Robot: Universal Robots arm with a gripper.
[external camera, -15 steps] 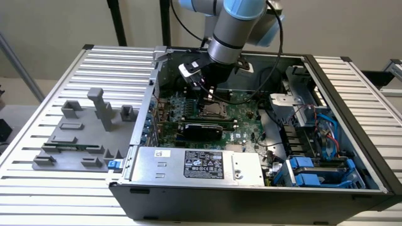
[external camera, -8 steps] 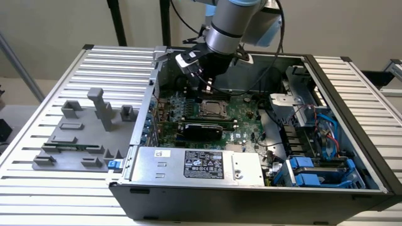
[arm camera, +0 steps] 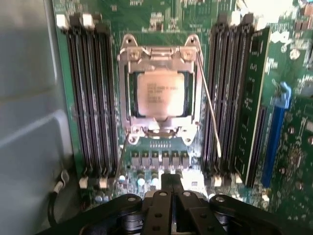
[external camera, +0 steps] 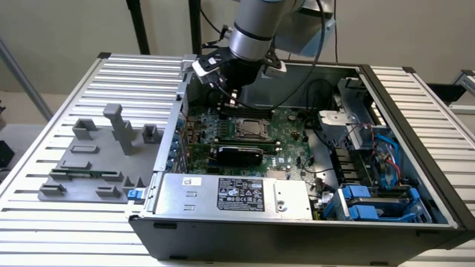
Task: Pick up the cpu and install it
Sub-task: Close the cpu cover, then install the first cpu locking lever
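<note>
Cpu seated in its socket, gripper hovering empty above it.

In the exterior view the open computer case (external camera: 420,130) sits on the ribbed worktop (external camera: 67,233), and the gripper (external camera: 231,95) hangs at upper centre of the frame, just above the motherboard (external camera: 291,123). The cpu (external camera: 247,128) lies a little below it, near the frame's middle. The wrist view shows the cpu (arm camera: 160,93) flat and square inside the socket's metal frame (arm camera: 125,93), between the banks of memory slots (arm camera: 90,98). The jaws look drawn together and hold nothing. Picking and placing the chip appear done. The thin wire lever (arm camera: 210,112) angles away from the frame, so I judge the latching not yet finished.
</note>
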